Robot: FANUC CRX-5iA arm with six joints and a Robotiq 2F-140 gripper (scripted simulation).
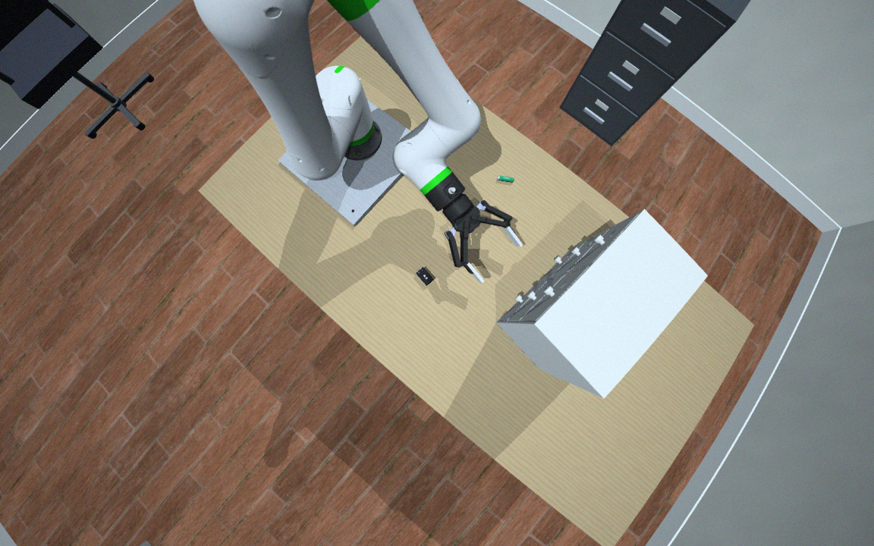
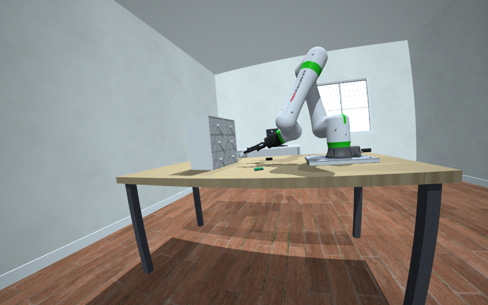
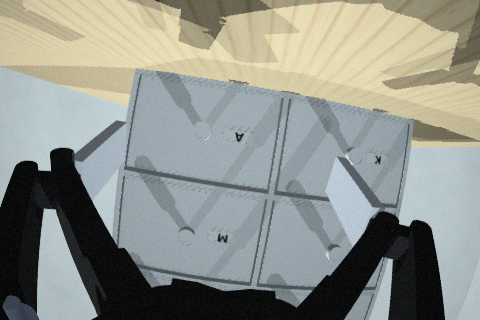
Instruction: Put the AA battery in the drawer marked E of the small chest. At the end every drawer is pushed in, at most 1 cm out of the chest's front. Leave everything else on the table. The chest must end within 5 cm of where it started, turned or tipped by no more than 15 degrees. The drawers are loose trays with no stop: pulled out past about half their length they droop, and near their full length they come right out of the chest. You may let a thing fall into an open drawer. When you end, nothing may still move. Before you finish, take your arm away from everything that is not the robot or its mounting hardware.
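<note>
My gripper [image 1: 495, 252] hangs low over the table [image 1: 372, 325], jaws spread wide and empty, pointing at the chest [image 1: 603, 302] front (wrist view reads drawers A, K, M). The battery [image 1: 505, 179] lies on the table off to one side, well apart from the chest.

A pale wooden table [image 1: 562, 434] on dark legs carries the robot's grey base plate [image 1: 331, 189] at one end and a white chest [image 1: 613, 305] with closed drawers toward the other. Between them lie a small green battery [image 1: 505, 179] and a small black block [image 1: 424, 275], well apart.
</note>
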